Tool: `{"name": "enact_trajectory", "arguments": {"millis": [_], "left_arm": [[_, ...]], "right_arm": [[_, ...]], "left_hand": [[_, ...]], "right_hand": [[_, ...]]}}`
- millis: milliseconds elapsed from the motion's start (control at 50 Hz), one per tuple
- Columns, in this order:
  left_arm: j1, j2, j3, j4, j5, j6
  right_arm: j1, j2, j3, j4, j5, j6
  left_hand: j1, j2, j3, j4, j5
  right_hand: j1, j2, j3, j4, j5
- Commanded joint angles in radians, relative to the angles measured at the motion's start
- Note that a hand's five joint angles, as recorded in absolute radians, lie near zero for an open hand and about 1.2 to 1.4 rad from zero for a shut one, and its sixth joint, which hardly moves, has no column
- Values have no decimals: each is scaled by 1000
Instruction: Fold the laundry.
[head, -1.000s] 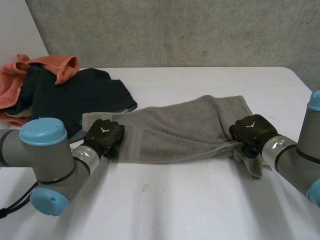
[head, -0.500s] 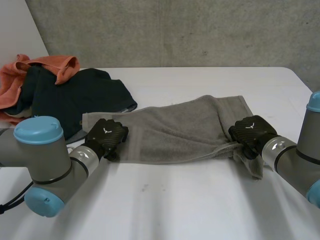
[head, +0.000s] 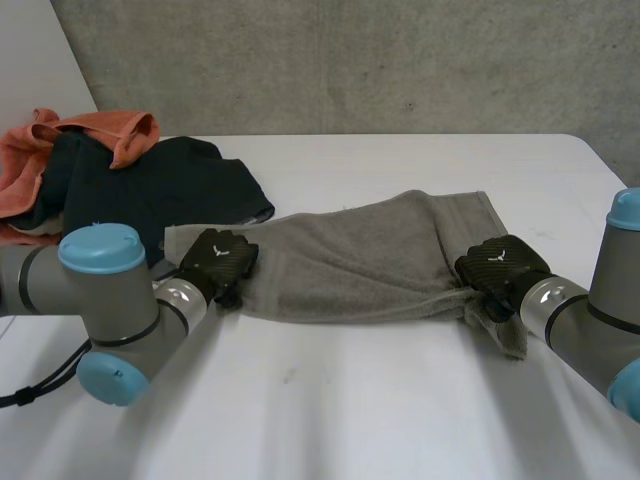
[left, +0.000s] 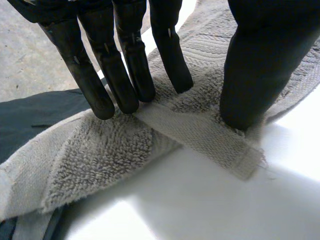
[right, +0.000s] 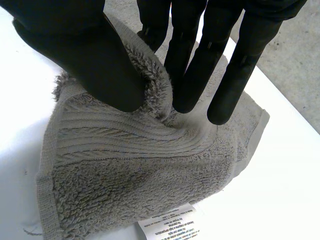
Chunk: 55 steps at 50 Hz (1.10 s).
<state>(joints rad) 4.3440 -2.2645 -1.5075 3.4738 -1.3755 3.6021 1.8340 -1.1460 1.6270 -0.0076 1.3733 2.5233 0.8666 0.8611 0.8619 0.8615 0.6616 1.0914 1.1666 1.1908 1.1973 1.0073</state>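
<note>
Orange cloth (head: 60, 140) is bunched at the far left of the white desk (head: 400, 400), partly under a dark garment (head: 160, 195) that spreads out just beside it.

Next along, we have the left robot hand (head: 222, 262) down on the left end of the grey towel (head: 370, 260), near the front corner. That end of the towel lies against the dark garment's edge. In the left wrist view the fingers (left: 125, 75) are straight with their tips pressed into the pile. The thumb (left: 260, 65) is set apart from them, its tip on the flat woven band by the edge. We see nothing pinched between them, so this robot hand is half open, with thumb and fingers set around the towel's edge.

The grey towel runs long across the middle of the desk, mostly flat, with some rumples along the front edge.

At the towel's right end, near the front corner, is the right robot hand (head: 500, 265). In the right wrist view its thumb and fingers close on a raised ridge of towel, so we call it gripping the towel. A white label (right: 170, 222) pokes out from under the corner past the fingertips. A short flap of towel lies on the desk in front of this robot hand.
</note>
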Motion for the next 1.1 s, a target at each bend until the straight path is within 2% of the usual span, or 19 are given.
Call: {"name": "enact_trajectory", "arguments": {"millis": [20,80,160,180,300,420,500,540,620,700,760,820,900,960,1040,1100], "left_arm": [[-1,-70,84,-4,-1,1],[-3,-89,102,-4,-1,1],[-7,-102,133,-2,-4,0],[-9,-102,141,1,-5,0],[-17,-66,148,4,-19,-5],[-41,179,63,-16,-134,-34],[-37,383,-32,-36,-145,-75],[-32,495,-81,-65,-145,-101],[-30,639,-121,-163,-143,-125],[-44,697,-128,-296,-143,-152],[-38,682,-131,-373,-142,-157],[-35,613,-131,-390,-145,-158],[-32,439,-74,-383,-151,-152],[-53,323,56,-360,-151,-151],[-90,200,280,-262,-148,-146],[-89,148,470,-125,-151,-154]], "right_arm": [[-1,0,1,-2,3,0],[1,2,1,-2,3,-1],[1,11,1,-3,3,-1],[-1,11,-1,-3,4,-1],[-5,9,-3,-6,7,-1],[-10,-6,-26,1,13,-1],[-15,-87,-56,23,18,-4],[-19,-182,-75,73,20,-15],[-62,-300,-140,202,15,-43],[-85,-348,-197,323,-2,-58],[-87,-351,-226,400,-14,-70],[-90,-330,-233,432,-14,-93],[-98,-166,-263,446,16,-210],[-84,-77,-331,440,39,-239],[-82,12,-476,352,105,-203],[-78,38,-593,163,150,-160]], "left_hand": [[189,195,194,194,220],[192,198,197,197,223],[406,412,411,411,437],[528,534,533,533,559],[530,535,534,535,560],[530,535,534,535,560],[530,535,534,535,560],[530,535,534,535,560],[530,535,534,535,560],[530,535,534,535,560],[530,535,534,535,560],[530,535,534,535,560],[530,535,534,535,560],[530,535,534,535,560],[530,535,534,535,560],[530,535,534,535,560]], "right_hand": [[305,230,205,199,214],[305,230,205,199,214],[305,230,205,199,214],[305,230,205,199,214],[305,230,205,199,214],[305,230,205,199,214],[305,230,205,199,214],[305,230,205,199,214],[305,230,205,199,214],[305,230,205,199,214],[305,230,205,199,214],[305,230,205,199,214],[305,230,205,199,214],[305,230,205,199,214],[305,230,205,199,214],[305,230,205,199,214]]}}
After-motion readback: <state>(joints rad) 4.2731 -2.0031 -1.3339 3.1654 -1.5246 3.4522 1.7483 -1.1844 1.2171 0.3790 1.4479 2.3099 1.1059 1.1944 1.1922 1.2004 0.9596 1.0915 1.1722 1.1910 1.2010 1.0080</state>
